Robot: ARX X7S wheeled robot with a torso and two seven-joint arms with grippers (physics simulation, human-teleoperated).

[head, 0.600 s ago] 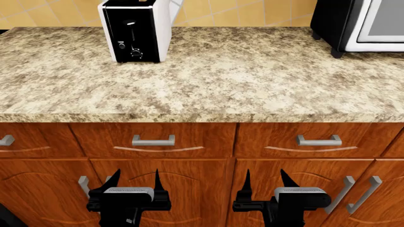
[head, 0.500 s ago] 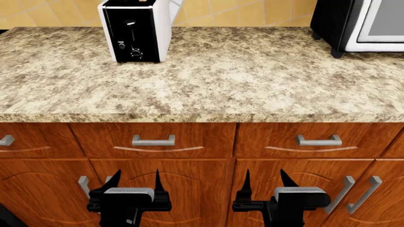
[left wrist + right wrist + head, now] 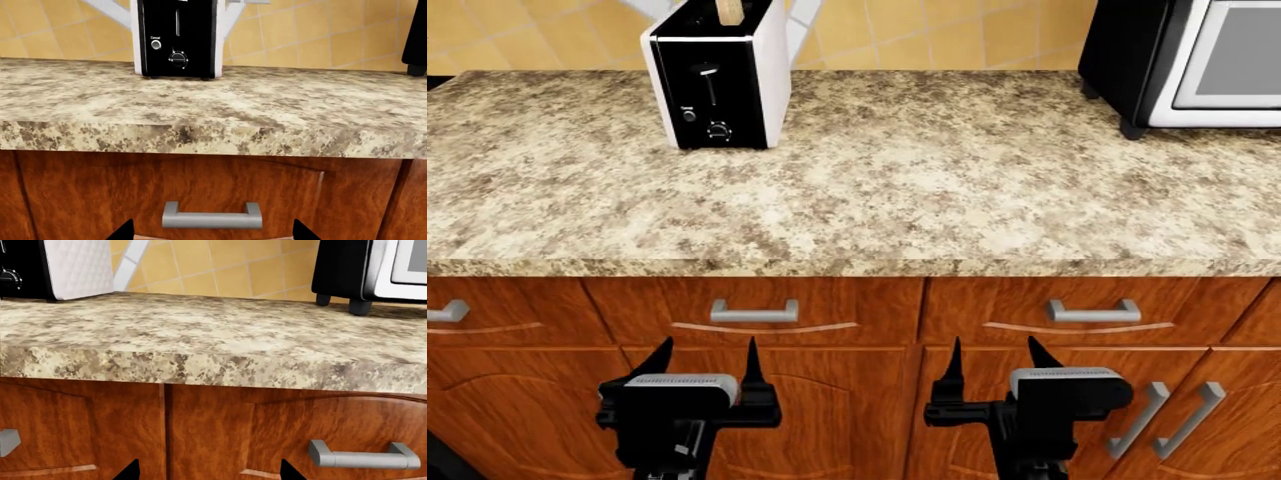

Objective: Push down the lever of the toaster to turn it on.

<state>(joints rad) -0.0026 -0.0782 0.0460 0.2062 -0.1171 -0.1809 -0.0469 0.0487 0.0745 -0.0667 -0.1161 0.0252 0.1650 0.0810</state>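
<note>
The toaster (image 3: 723, 85), with white sides and a black front panel, stands at the back left of the granite counter (image 3: 868, 190). Its lever (image 3: 709, 72) is a small tab at the top of the vertical slot, above a button and a round dial. The toaster also shows in the left wrist view (image 3: 177, 37), where the lever is cut off by the frame edge. My left gripper (image 3: 706, 362) is open and empty, low in front of the cabinet doors. My right gripper (image 3: 993, 360) is open and empty beside it. Both are far below and short of the toaster.
A black-and-silver microwave (image 3: 1188, 55) stands at the back right of the counter. Below the counter edge are wooden drawers with metal handles (image 3: 754, 313) (image 3: 1092, 312) and cabinet doors. A tiled wall runs behind the counter.
The head view has shifted, so the counter and toaster sit lower in the frame. Both grippers have risen slightly towards the drawers. Both stay open.
</note>
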